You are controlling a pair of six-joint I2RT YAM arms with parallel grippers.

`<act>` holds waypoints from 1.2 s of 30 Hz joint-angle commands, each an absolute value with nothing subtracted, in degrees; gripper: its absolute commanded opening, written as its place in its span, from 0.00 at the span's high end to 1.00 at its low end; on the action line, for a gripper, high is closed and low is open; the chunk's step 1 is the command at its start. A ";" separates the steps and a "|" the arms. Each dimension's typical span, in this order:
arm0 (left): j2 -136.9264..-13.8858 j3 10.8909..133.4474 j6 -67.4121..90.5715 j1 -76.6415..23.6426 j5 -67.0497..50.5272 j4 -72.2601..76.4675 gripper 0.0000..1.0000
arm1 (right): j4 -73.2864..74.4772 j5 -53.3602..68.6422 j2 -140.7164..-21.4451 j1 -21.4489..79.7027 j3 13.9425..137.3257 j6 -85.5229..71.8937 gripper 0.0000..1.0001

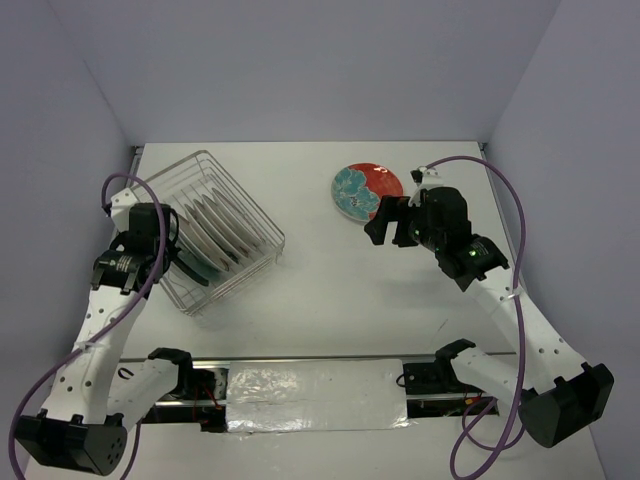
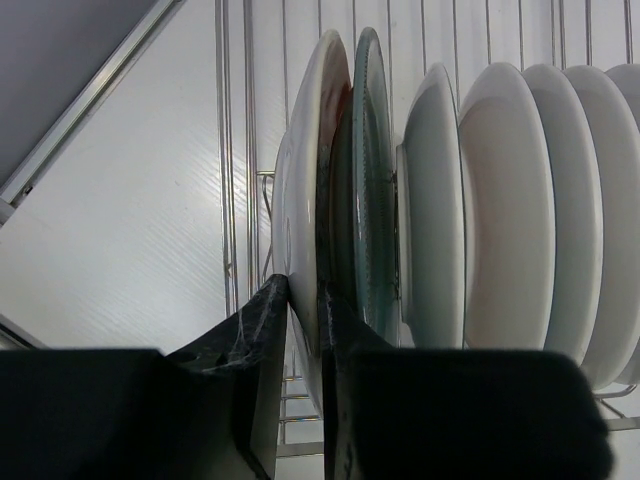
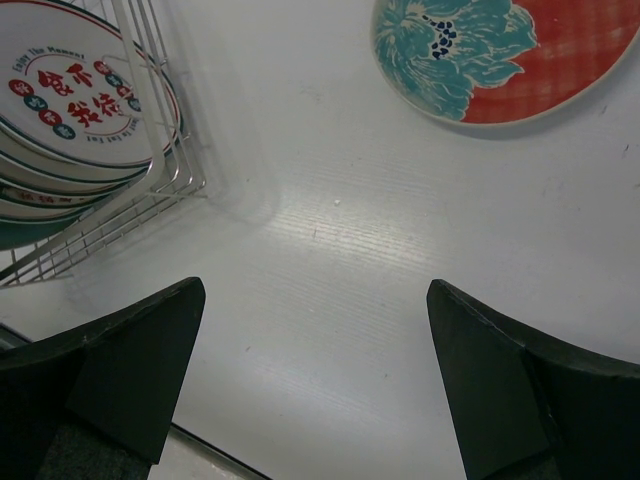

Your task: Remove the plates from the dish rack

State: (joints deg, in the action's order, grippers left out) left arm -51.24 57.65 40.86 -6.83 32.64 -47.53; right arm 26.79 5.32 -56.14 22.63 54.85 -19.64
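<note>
A white ribbed tabletop [image 1: 330, 310] stands between plain pale lilac walls [image 1: 300, 60]. A crinkled silver foil strip [image 1: 315, 395] lies flat along its near edge, and a thin metal rail [image 2: 90, 110] borders one side.

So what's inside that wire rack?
A row of plates stands on edge inside the rack. The left claw pinches the end one's rim. They overlap, so their faces are mostly hidden.

The dish rack [image 1: 245, 196] is shiny silver wire. White plates [image 2: 500, 200] gleam like smooth glazed ceramic; the grey-teal plate [image 2: 372, 180] looks finely ribbed. The table [image 3: 330, 260] is matt white, faintly ridged.
</note>
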 commanded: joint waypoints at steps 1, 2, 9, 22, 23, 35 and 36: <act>-51.50 59.85 40.34 -6.68 33.40 -46.50 0.84 | 25.66 5.98 -55.90 23.03 56.78 -19.25 0.01; -51.59 59.85 40.25 -6.68 33.31 -46.32 0.85 | 25.75 5.80 -55.90 23.03 56.86 -19.16 0.01; -52.38 60.03 39.64 -6.68 32.61 -46.23 0.97 | 25.84 5.71 -55.11 23.11 56.69 -19.16 0.01; -53.88 69.87 38.59 -6.68 32.52 -50.01 1.00 | 24.87 6.77 -56.34 23.03 56.25 -18.72 0.01; -53.88 71.44 38.32 -6.68 32.69 -50.27 1.00 | 24.70 6.85 -56.25 23.03 56.34 -18.72 0.01; -53.35 82.69 35.07 -6.68 36.30 -53.35 1.00 | 24.96 7.38 -56.07 23.03 57.30 -18.63 0.01; -53.35 83.40 34.89 -6.68 36.30 -53.61 1.00 | 24.87 7.38 -56.16 23.03 57.48 -18.72 0.01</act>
